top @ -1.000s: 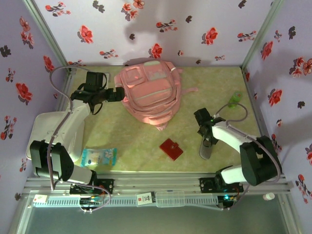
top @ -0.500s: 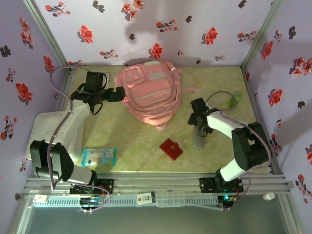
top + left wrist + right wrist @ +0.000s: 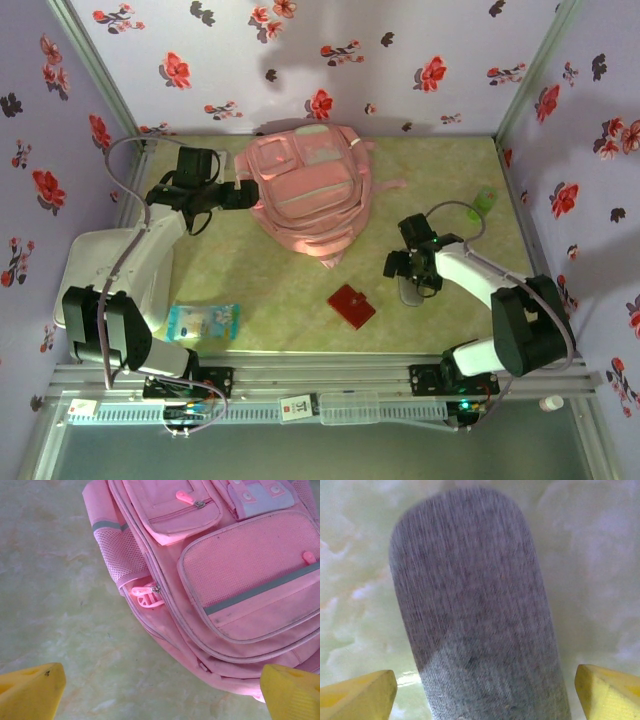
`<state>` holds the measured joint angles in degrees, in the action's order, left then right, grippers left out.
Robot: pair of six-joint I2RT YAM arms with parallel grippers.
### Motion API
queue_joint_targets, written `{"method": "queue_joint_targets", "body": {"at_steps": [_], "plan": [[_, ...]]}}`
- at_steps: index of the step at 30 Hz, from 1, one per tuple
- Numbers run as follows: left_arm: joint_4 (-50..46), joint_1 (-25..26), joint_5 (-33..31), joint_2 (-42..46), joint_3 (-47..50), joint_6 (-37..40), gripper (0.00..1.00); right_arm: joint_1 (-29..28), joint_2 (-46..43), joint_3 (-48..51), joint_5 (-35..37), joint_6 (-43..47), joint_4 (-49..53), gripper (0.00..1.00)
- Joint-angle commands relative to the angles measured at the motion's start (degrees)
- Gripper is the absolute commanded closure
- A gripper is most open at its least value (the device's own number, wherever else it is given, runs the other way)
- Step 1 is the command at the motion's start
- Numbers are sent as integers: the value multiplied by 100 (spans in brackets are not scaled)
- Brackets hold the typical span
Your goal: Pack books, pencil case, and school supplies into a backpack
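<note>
Yellow fingertips (image 3: 32,690) of the left pincer (image 3: 237,194) stand wide apart with nothing between them: open, empty. Touching or just beyond its tips lies the pink backpack (image 3: 305,190), flat on the pale green table (image 3: 250,280), front pockets up. From the wrist camera a pink zip pull (image 3: 146,594) sits ahead of the fingers, beside the mesh side pocket. Every zip I can see looks shut. Well behind this pincer, near the arm bases, lies a clear plastic packet with blue print (image 3: 203,322).

Between the two pincers, closer to the right one and just to its left, sits the red square piece (image 3: 351,306), flat and untouched.

The right pincer (image 3: 404,266) hangs low over the grey pouch (image 3: 413,291). Its fingers are spread wide, one off each long side of the pouch (image 3: 475,620), neither touching the cloth. The pouch lies on the table directly under it, running lengthwise away from the wrist. A small green thing (image 3: 483,203) lies well beyond and to its right.

Step in hand, I judge: picking up the pouch. Alignment across the narrow width already looks good. I would drop straight down, close near the middle, and squeeze gently, since soft cloth will sag and slip. The backpack probably needs a zip opened before anything goes in.
</note>
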<state>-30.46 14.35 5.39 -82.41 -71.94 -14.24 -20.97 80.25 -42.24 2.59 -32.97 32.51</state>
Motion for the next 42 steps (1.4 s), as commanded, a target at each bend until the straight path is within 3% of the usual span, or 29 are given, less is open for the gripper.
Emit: {"method": "queue_joint_targets", "body": {"at_steps": [1,13,19,25,31,37,42], "plan": [[79,-16,162,-78,-92,145,0,32,-4,117,-192,72,107,11],[-122,337,399,-252,-291,534,0,32,251,163,11,162,-226,31],[-392,792,564,-622,-620,927,0,32,255,207,147,123,-380,38],[-880,1460,596,-1498,-1444,1787,1,39,-7,222,234,-57,-718,43],[-927,1901,283,-2421,-2147,2638,12,49,-252,204,152,-245,-1127,43],[-904,1923,-453,-3392,-2801,3045,35,49,-276,252,-113,-430,-1541,42],[-986,1923,-536,-3789,-3115,3278,38,49,-171,299,-274,-550,-1734,42]]}}
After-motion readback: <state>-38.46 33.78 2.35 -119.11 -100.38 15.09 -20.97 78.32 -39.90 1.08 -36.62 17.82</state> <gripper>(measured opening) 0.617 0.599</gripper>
